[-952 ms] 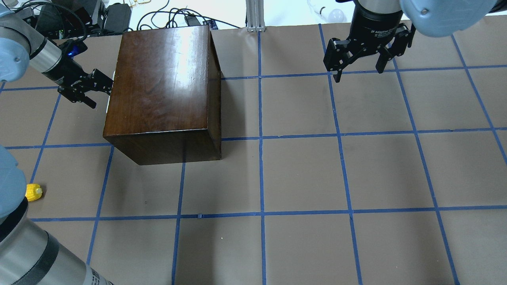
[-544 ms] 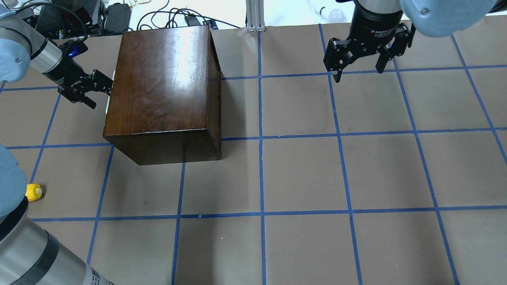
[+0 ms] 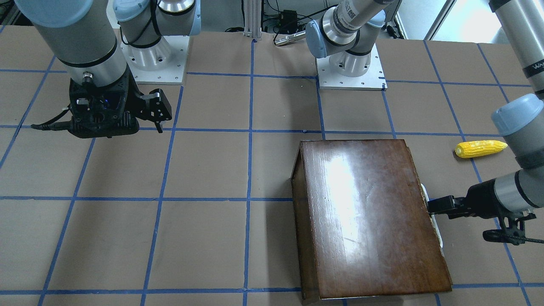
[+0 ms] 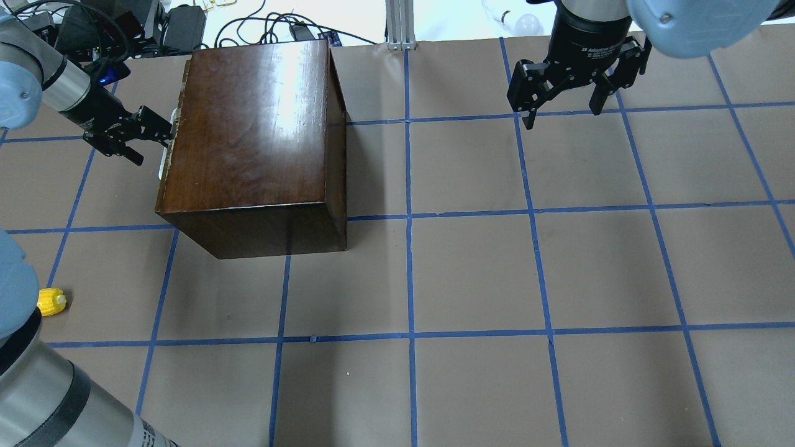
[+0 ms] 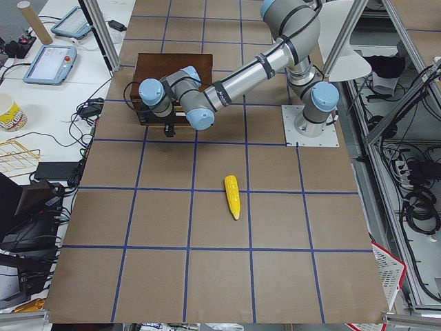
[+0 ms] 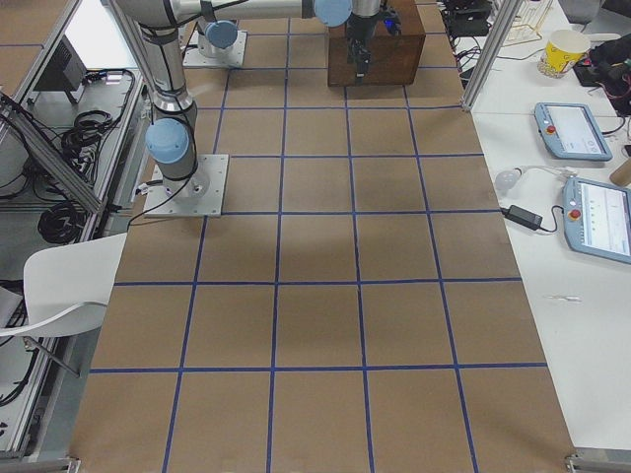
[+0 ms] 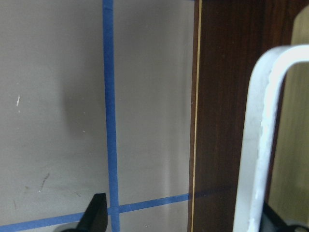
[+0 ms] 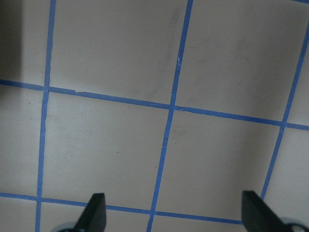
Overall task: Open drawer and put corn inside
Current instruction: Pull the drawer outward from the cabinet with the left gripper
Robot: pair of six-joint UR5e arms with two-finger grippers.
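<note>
Left end effector (image 4: 151, 139): wide open, hooking handle (image 7: 260, 121) of drawer (image 7: 217, 121) to pull
Right end effector (image 4: 564, 118): open, empty

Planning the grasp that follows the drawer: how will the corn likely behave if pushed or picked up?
The corn lies on its side on the flat table, so a sideways nudge would probably roll it. It tapers toward one end, so it would likely curve as it rolls. It is small against the grid squares, so probably light.
</note>
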